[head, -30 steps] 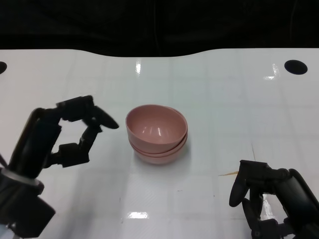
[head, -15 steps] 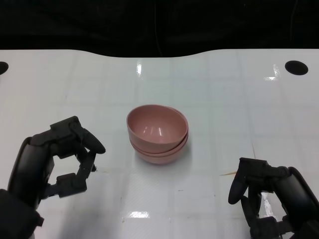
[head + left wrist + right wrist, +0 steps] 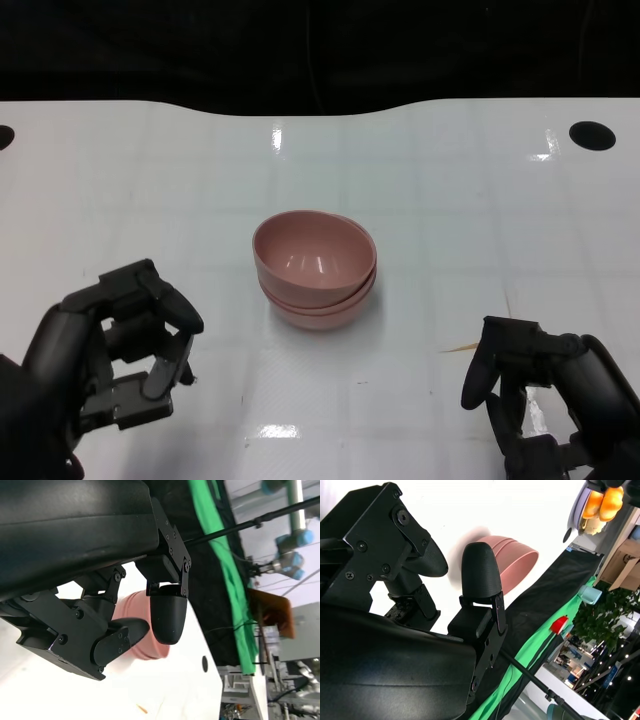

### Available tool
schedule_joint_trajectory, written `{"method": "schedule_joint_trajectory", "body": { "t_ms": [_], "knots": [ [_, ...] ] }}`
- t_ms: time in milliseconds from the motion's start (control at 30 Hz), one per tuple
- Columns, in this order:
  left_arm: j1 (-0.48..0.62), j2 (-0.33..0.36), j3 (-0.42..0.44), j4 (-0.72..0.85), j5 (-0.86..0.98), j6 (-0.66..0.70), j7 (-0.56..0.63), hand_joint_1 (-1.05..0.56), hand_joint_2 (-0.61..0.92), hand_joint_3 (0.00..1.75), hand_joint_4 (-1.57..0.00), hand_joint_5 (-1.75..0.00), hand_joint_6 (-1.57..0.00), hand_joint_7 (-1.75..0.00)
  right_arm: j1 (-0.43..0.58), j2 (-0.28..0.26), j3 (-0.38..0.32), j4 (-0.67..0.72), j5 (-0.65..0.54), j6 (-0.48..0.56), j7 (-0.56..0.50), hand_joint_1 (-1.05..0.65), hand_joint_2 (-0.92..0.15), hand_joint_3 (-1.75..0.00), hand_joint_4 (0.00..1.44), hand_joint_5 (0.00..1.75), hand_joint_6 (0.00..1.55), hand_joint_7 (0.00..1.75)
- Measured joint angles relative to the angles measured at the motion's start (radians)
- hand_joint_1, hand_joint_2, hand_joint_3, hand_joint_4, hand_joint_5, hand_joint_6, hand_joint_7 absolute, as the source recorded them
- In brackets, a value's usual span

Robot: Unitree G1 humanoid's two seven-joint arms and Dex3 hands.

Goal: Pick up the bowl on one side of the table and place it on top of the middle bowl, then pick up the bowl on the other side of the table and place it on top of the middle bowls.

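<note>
Pink bowls (image 3: 315,265) sit nested in one stack at the middle of the white table (image 3: 430,200). My left hand (image 3: 115,345) hovers low at the near left, well clear of the stack, holding nothing, its fingers bent but apart. My right hand (image 3: 545,395) is at the near right, also empty with fingers closed. The left wrist view shows the stack (image 3: 135,630) beyond the left hand's fingers (image 3: 167,615). In the right wrist view the stack (image 3: 512,562) lies past the right hand's fingers (image 3: 480,572).
Dark round holes mark the table's far right (image 3: 592,134) and far left (image 3: 3,135). A thin tan sliver (image 3: 460,349) lies on the table just ahead of my right hand. Black cloth hangs beyond the far edge.
My left hand has drawn back from beside the stack toward the near left corner and its fingers have bent inward. The bowls and right hand have stayed put.
</note>
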Motion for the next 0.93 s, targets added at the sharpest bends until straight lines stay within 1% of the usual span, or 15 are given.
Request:
{"method": "schedule_joint_trajectory", "body": {
  "t_ms": [33,133,233,333,400,500,633,733,900,933],
  "knots": [
    [0.006,-0.007,0.0,-0.006,0.0,0.007,0.0,-0.14,0.32,1.39,-0.82,-1.73,-0.76,-1.49,0.0,-0.002,-0.001,0.001,0.0,-0.001,0.0,0.02,-0.19,-1.61,0.92,1.75,0.81,1.51],
    [0.011,-0.018,-0.002,-0.019,0.001,0.017,0.0,-0.16,0.31,1.41,-0.83,-1.75,-0.76,-1.49,0.0,-0.006,-0.002,0.002,0.001,-0.001,0.0,0.02,-0.19,-1.61,0.91,1.75,0.81,1.5],
    [0.027,-0.038,-0.001,-0.047,-0.001,0.045,0.001,-0.17,0.36,1.37,-0.85,-1.73,-0.8,-1.45,0.0,-0.006,-0.006,0.002,0.016,0.0,0.0,0.04,-0.2,-1.61,0.91,1.74,0.82,1.48],
    [0.048,-0.061,0.0,-0.063,0.0,0.071,0.002,-0.16,0.37,1.38,-0.87,-1.7,-0.85,-1.39,0.003,-0.006,-0.02,0.001,0.027,0.019,0.001,0.04,-0.21,-1.61,0.91,1.74,0.83,1.47],
    [0.052,-0.071,0.003,-0.063,0.002,0.071,0.002,-0.17,0.37,1.38,-0.88,-1.72,-0.86,-1.41,0.003,-0.006,-0.025,0.002,0.029,0.02,0.002,0.04,-0.2,-1.61,0.91,1.74,0.83,1.47],
    [0.055,-0.074,0.003,-0.063,0.014,0.071,0.002,-0.19,0.36,1.39,-0.89,-1.74,-0.84,-1.51,0.005,-0.007,-0.03,0.002,0.033,0.019,0.003,0.05,-0.2,-1.61,0.91,1.74,0.83,1.47],
    [0.056,-0.076,0.006,-0.062,0.023,0.071,0.002,-0.22,0.38,1.34,-0.89,-1.75,-0.82,-1.54,0.01,-0.007,-0.033,0.002,0.043,0.02,0.005,0.06,-0.21,-1.62,0.91,1.73,0.83,1.46],
    [0.055,-0.076,0.008,-0.049,0.037,0.054,0.0,-0.22,0.37,1.34,-0.9,-1.75,-0.8,-1.58,0.01,-0.007,-0.034,0.002,0.043,0.02,0.006,0.07,-0.21,-1.62,0.91,1.73,0.83,1.46],
    [0.04,-0.078,0.009,0.001,0.047,-0.011,-0.003,-0.2,0.35,1.31,-0.9,-1.75,-0.79,-1.57,0.01,-0.007,-0.035,0.009,0.045,0.02,0.007,0.05,-0.21,-1.63,0.92,1.74,0.83,1.47],
    [0.035,-0.079,0.01,0.012,0.047,-0.021,-0.003,-0.2,0.36,1.28,-0.91,-1.75,-0.79,-1.56,0.009,-0.007,-0.035,0.01,0.044,0.02,0.007,0.05,-0.21,-1.63,0.91,1.73,0.83,1.47]
  ]
}}
